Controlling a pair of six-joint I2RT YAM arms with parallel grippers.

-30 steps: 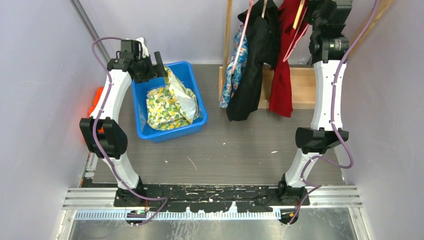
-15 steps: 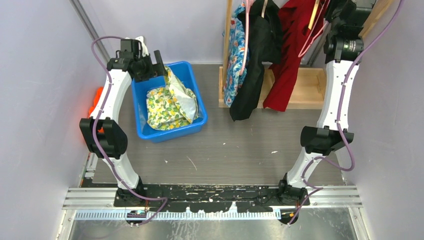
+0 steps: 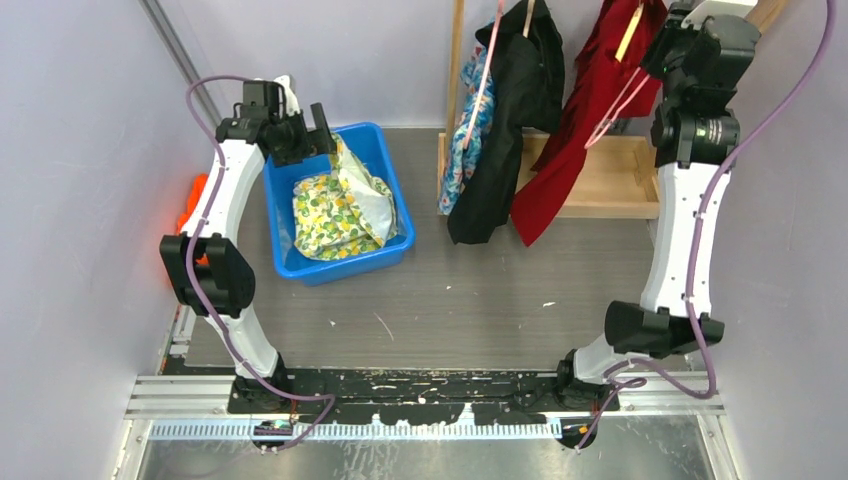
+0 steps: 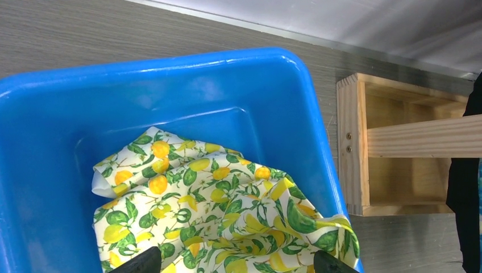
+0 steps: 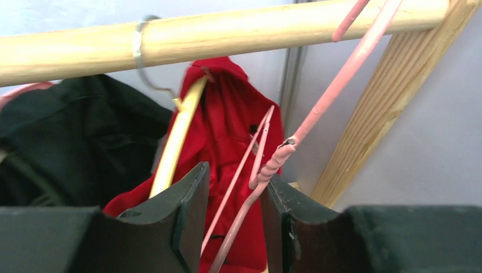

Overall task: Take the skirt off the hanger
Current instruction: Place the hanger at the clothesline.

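Note:
A red skirt (image 3: pixel 560 140) hangs from the wooden rod (image 5: pixel 227 34) at the back right, its hem swung out to the left. It also shows in the right wrist view (image 5: pixel 227 125). A yellow hanger (image 5: pixel 176 133) on a metal hook runs into it. A pink wire hanger (image 3: pixel 615 110) hangs in front of it. My right gripper (image 5: pixel 236 176) is up at the rod, closed on the pink hanger's twisted neck (image 5: pixel 278 156). My left gripper (image 4: pixel 239 264) is open above lemon-print fabric (image 4: pixel 204 205) in the blue bin (image 4: pixel 170 62).
A black garment (image 3: pixel 510 120) and a blue patterned one (image 3: pixel 470 130) hang left of the red skirt on the same rod. The rack's wooden base (image 3: pixel 610 180) lies below. The blue bin (image 3: pixel 390 150) stands back left. An orange object (image 3: pixel 192 205) sits by the left wall.
My right arm has moved right and nearer, taking the pink hanger along. The red skirt has shifted right on the rod and swung out. The left arm has not moved.

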